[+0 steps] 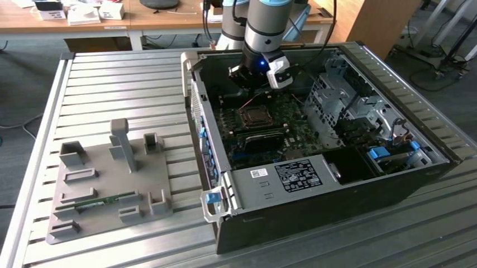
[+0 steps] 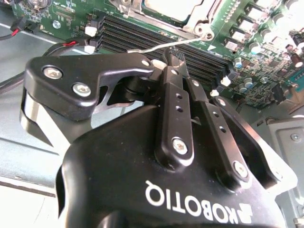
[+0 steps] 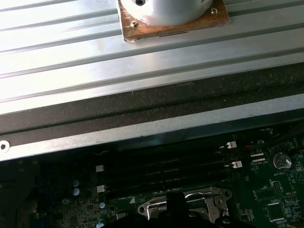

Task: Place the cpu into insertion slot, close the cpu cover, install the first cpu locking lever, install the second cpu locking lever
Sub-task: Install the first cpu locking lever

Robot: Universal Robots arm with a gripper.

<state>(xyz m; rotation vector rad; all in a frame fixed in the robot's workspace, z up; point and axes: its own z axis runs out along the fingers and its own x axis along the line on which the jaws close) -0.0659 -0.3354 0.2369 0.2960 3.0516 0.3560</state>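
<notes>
Cpu [image 2: 175, 7] sits in the socket, pale face up, with the cover [image 2: 190, 26] folded down around it. One lever [image 2: 152, 47], a thin wire rod, stands off the board [image 2: 71, 16], seemingly unlatched. Gripper [image 2: 176, 56] tips are at that rod, jaws clenched together, nothing visible between them. Judged: seating and cover done, levers left.

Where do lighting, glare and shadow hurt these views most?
In the first wrist view the ribbed table glares pale while the motherboard sinks into deep shadow. In the second wrist view the black claw looms dark in front of a well-lit motherboard. In the exterior view the light is even, though the inside of the case is dim.
</notes>
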